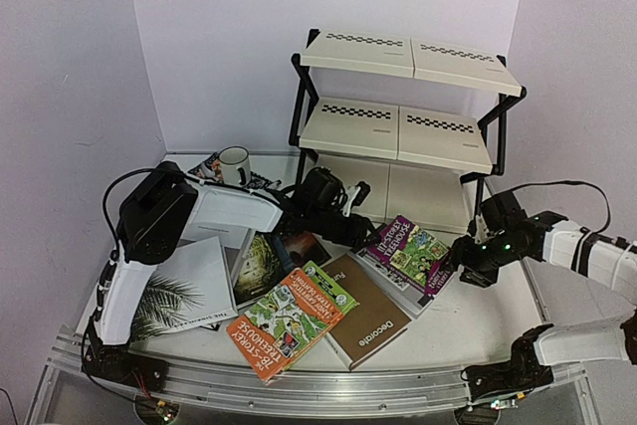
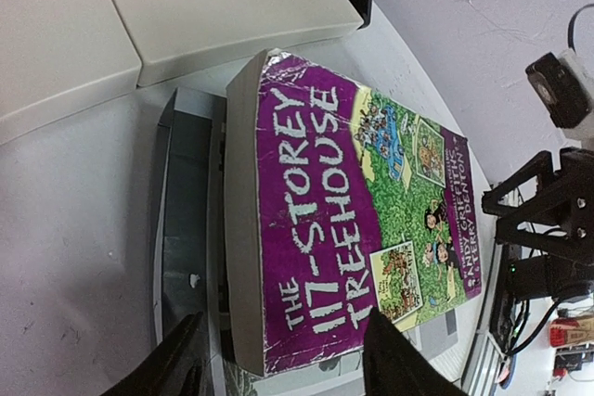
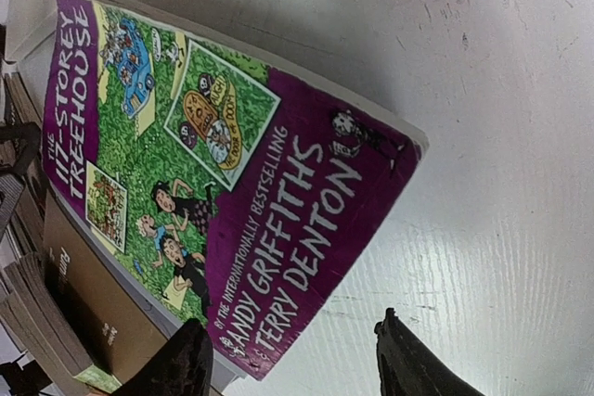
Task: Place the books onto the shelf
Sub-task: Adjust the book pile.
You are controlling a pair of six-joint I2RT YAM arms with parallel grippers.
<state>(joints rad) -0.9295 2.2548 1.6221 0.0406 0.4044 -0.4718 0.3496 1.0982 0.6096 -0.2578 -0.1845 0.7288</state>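
Note:
The purple "117-Storey Treehouse" book lies flat on a small stack in front of the shelf. My left gripper is at its left end. In the left wrist view the purple book has its near end between the open fingers of the left gripper: the right finger is at the cover, the left one a little apart. My right gripper is at the book's right end. In the right wrist view the right gripper stands open, with a corner of the purple book reaching between its fingers.
Several other books lie spread at the front: an orange one, a green one, the brown "Decorate" and a white palm-leaf cover. A grey book lies under the purple one. A mug stands at the back left.

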